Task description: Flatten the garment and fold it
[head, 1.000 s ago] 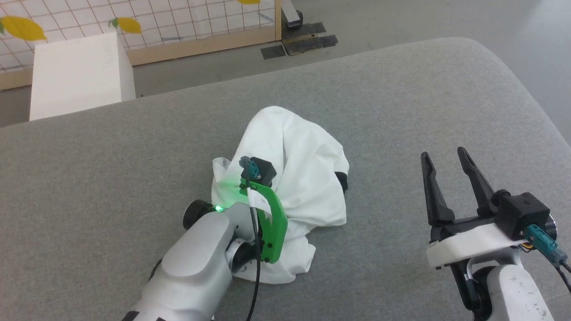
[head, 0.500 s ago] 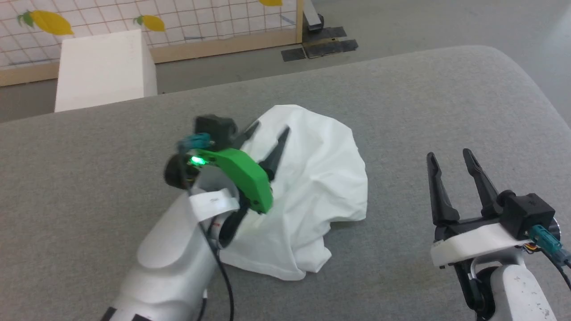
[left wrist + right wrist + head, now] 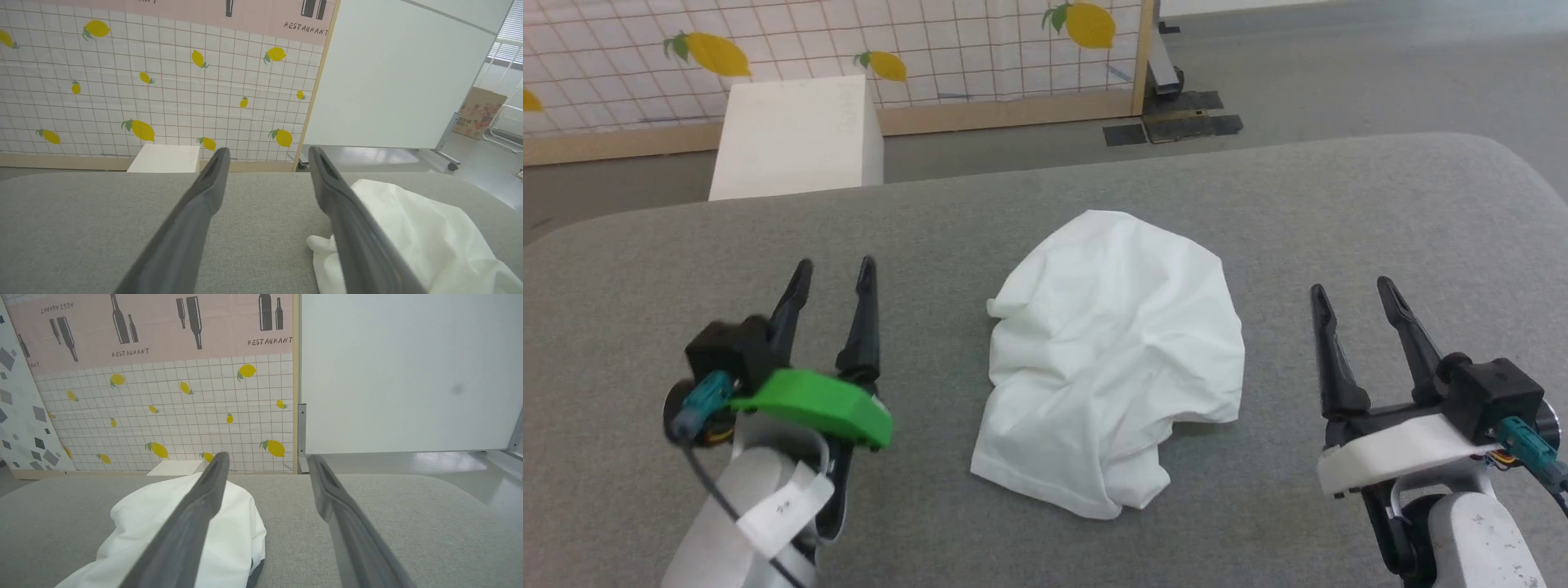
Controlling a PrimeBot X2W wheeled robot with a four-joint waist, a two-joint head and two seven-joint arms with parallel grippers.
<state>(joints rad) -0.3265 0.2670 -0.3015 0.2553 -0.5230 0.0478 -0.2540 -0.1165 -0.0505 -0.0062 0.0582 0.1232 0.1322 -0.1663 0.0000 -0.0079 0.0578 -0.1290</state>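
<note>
The garment [image 3: 1111,359] lies as a crumpled white heap in the middle of the grey padded table [image 3: 1013,212]. It also fills the lower right of the left wrist view [image 3: 416,237] and the lower left of the right wrist view [image 3: 171,535], where a bit of black trim peeks out at its near edge. My left gripper [image 3: 833,273] stands open to the left of the heap, apart from it, fingers empty. My right gripper [image 3: 1352,290] stands open to the right of the heap, also empty.
A white box [image 3: 796,135] stands on the floor beyond the table's far edge at the left. Behind it runs a lemon-patterned tiled panel [image 3: 849,41] with a wooden frame. Black floor plates [image 3: 1176,126] lie beyond the far edge. The table's right corner is rounded.
My left gripper let go of the garment, opened, and drew back to the left. The garment dropped into a flatter heap. The camera has shifted as well.
</note>
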